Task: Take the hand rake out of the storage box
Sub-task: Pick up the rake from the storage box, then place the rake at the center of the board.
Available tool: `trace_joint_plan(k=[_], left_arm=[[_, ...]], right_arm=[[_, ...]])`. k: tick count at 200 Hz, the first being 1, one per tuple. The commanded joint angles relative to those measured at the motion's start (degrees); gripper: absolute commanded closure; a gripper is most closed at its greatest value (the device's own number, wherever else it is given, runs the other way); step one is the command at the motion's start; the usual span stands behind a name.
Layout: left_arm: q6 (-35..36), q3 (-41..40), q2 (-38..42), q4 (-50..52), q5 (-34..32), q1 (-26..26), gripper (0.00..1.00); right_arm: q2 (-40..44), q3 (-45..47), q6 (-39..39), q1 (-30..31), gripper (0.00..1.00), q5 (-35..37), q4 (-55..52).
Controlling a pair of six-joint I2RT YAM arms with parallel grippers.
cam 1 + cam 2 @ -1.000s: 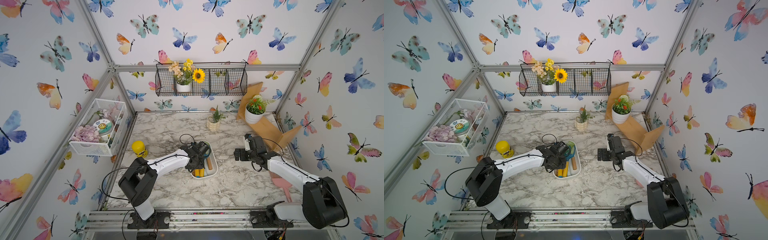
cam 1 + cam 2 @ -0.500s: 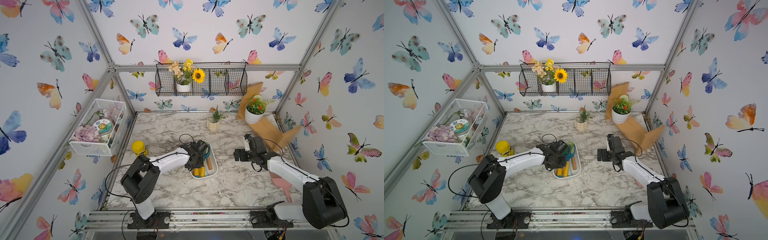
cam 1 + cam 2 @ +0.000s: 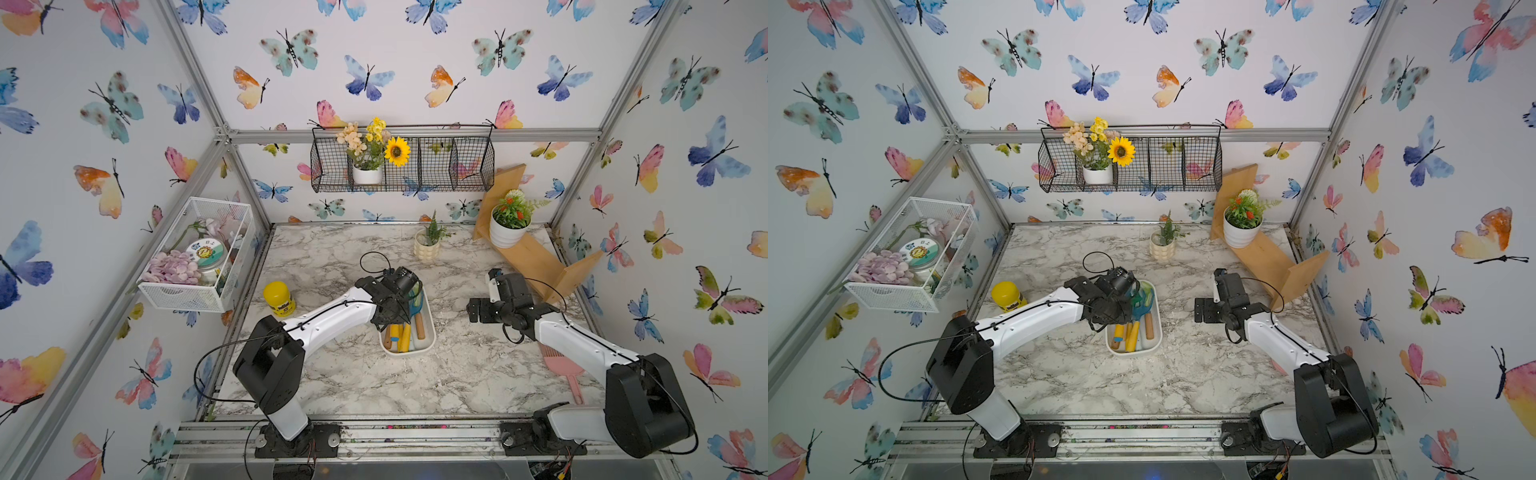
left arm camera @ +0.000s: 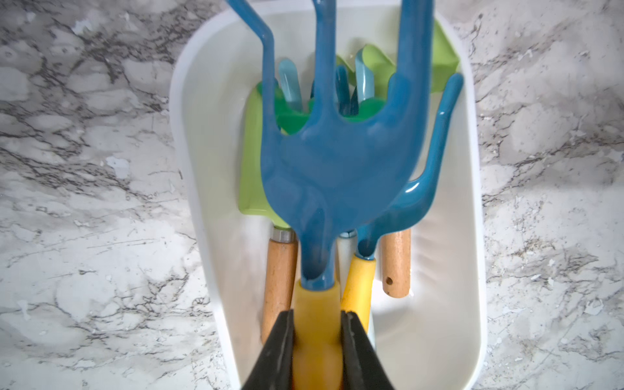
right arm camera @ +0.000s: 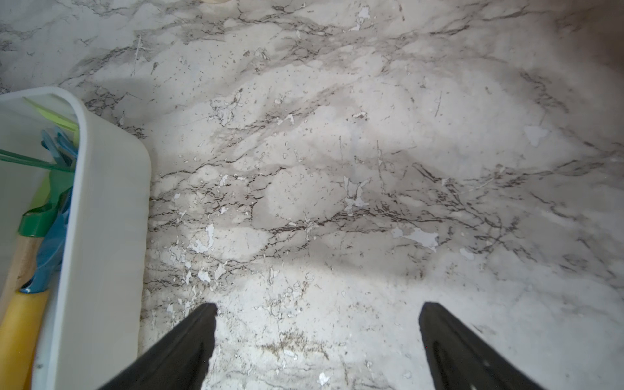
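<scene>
blues, yellows and grey-veined marble

we see a deep blue head and yellow handle on the hand rake [image 4: 337, 162], glossy white on the storage box [image 4: 449, 304], lime green, dark green and pale blue with tan wood on the other tools [image 4: 251, 152], white marble with grey veins on the table [image 5: 371, 169], and watercolour butterflies in blue, teal, pink and orange on the white walls [image 3: 374, 50].

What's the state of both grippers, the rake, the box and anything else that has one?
storage box: upright, tools inside.
hand rake: held by its yellow handle, head above the other tools, not yet out of the box.
left gripper: shut on the hand rake.
right gripper: open, empty, beside the box.
other tools: lying in the box.
yellow jar: upright.
</scene>
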State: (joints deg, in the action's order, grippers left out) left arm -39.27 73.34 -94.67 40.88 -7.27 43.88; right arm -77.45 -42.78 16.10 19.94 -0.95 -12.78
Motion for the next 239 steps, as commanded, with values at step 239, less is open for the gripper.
trace_joint_plan(k=[239], left_arm=[[16.44,-11.6,-7.49,-9.58,-2.04,-14.32,0.82]], right_arm=[[-2.29,-3.97,-0.17,0.27,0.02,-3.35,-2.21]])
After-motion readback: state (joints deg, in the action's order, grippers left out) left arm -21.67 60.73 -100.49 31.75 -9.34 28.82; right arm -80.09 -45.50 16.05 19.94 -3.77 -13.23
